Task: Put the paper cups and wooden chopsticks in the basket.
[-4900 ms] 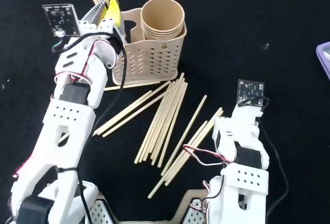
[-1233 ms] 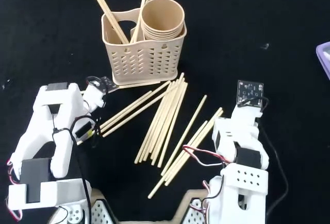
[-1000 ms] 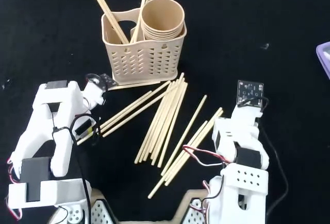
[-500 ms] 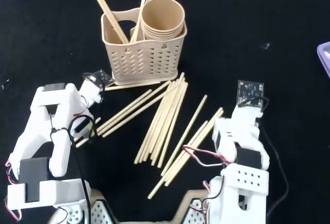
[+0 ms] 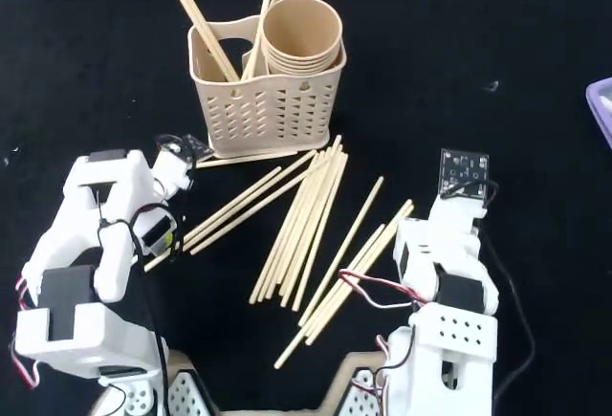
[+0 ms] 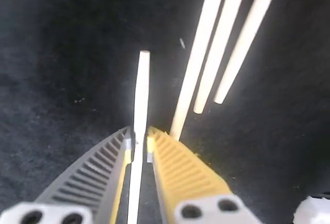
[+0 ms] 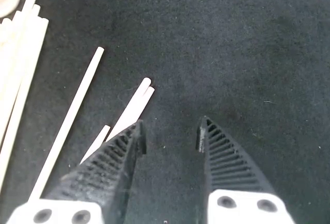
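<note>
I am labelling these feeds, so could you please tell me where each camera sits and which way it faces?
High view: fixed above the table, looking down on the basket, paper cups and loose chopsticks; the left arm and right arm both show.
Left wrist view: on the left arm's wrist, looking along the left gripper, shut on one chopstick.
Right wrist view: on the right arm's wrist, looking past the open right gripper at the table.
Shared: all three views show the loose chopsticks.

We've got stacked paper cups (image 5: 301, 33) upright in the beige basket (image 5: 273, 115) beside a few leaning chopsticks (image 5: 204, 29); loose chopsticks (image 5: 304, 229) lie fanned out just in front.
</note>
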Tool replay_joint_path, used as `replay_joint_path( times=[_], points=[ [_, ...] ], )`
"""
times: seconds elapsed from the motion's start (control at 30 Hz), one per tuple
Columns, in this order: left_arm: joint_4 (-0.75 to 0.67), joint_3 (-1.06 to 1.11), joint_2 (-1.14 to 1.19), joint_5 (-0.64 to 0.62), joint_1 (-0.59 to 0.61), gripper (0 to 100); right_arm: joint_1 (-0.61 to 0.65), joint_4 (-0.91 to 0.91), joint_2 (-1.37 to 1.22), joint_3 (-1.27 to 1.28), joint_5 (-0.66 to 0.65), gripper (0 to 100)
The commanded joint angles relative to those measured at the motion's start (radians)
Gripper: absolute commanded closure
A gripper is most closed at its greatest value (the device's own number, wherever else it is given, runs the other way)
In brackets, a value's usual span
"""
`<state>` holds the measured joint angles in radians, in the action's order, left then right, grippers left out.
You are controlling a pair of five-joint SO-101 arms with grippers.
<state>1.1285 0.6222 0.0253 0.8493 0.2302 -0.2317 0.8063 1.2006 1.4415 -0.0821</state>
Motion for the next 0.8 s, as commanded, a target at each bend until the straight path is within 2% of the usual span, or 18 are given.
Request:
replay_joint_path(
  times=[0.0, 0.13, 0.4, 0.57, 0.63, 0.77],
  points=[
    [0.044, -0.079, -0.051, -0.021, -0.004, 97, -0.005, -0.021, 0.019, -0.005, 0.005, 81.9],
    [0.126, -0.136, -0.124, -0.04, -0.054, 97, -0.005, -0.021, 0.019, -0.005, 0.005, 81.9],
    [0.129, -0.197, -0.149, -0.221, -0.269, 97, -0.005, -0.021, 0.019, -0.005, 0.005, 81.9],
    [0.011, -0.189, -0.149, -0.285, -0.332, 97, -0.005, -0.021, 0.019, -0.005, 0.005, 81.9],
    [0.0, -0.18, -0.149, -0.293, -0.332, 92, -0.005, -0.021, 0.019, -0.005, 0.005, 81.9],
    [-0.002, -0.142, -0.152, -0.293, -0.335, 73, -0.005, -0.021, 0.019, -0.005, 0.005, 81.9]
  ],
)
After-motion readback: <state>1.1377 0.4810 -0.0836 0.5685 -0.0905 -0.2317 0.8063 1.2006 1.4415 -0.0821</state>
